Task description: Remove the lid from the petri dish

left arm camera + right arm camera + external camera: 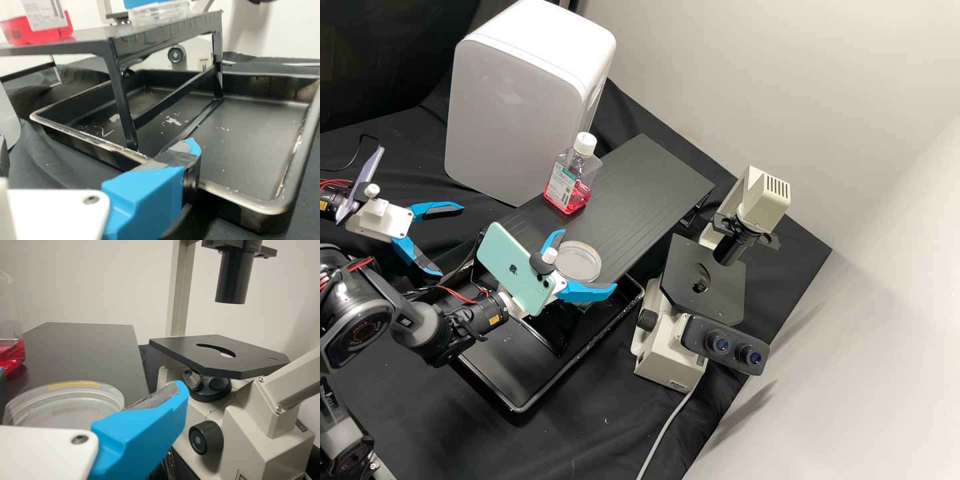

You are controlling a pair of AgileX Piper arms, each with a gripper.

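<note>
A clear petri dish [579, 261] with its lid on sits at the near corner of the raised black platform [640, 193]. My right gripper [589, 260] is open and straddles the dish, one blue finger on each side; I cannot tell whether they touch it. In the right wrist view the dish [65, 400] lies right beside one blue finger [150, 420]. My left gripper [451, 240] hangs open and empty to the left of the platform. Its view looks from low down across the tray to the dish [157, 11] on top, past one blue finger [165, 175].
A flask of red liquid [568, 175] stands on the platform's far-left part, in front of a white box [520, 93]. The platform stands in a black tray [520, 373]. A microscope [713, 280] is close on the right. A mint-green phone [513, 267] rides on the right wrist.
</note>
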